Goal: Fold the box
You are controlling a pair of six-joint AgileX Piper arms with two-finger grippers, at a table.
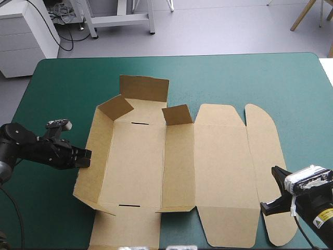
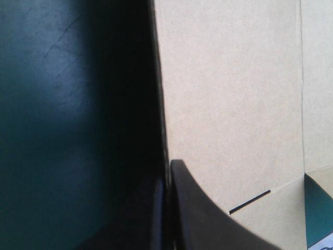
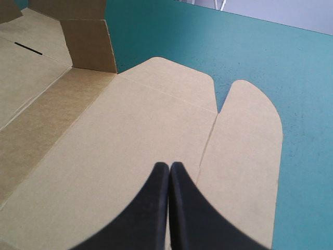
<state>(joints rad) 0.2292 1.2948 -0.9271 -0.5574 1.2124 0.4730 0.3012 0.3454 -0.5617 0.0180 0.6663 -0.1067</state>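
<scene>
Box (image 1: 171, 172) lies mid-bench (image 1: 250, 78), partly formed. We judge that the left end effector (image 1: 87, 158) clamps the raised left wall (image 1: 96, 146) to hold it upright. The right end effector (image 3: 169, 165), pinched together and empty, waits by the flat flap (image 1: 268, 172).

Box (image 1: 179, 172) (image 2: 234, 104) (image 3: 130, 156): one cut sheet of brown board, partly raised, laid across the middle of the teal-green cover (image 1: 234, 78).

- The base panel (image 1: 138, 164) is laid flat and is marked by a short dark slot at its far edge and another at its near edge.
- The left wall (image 1: 91, 156) is tilted up along its crease.
- The far flap (image 1: 144, 87) is stood upright.
- Two corner flaps (image 1: 115, 107) are raised at the far side.
- The lid panel (image 1: 223, 172) is spread flat to the right.
- The rounded tuck flap (image 1: 265, 166) is laid flat beyond the lid panel.
- The near flap (image 1: 125, 229) is laid flat toward the table's near edge.
</scene>
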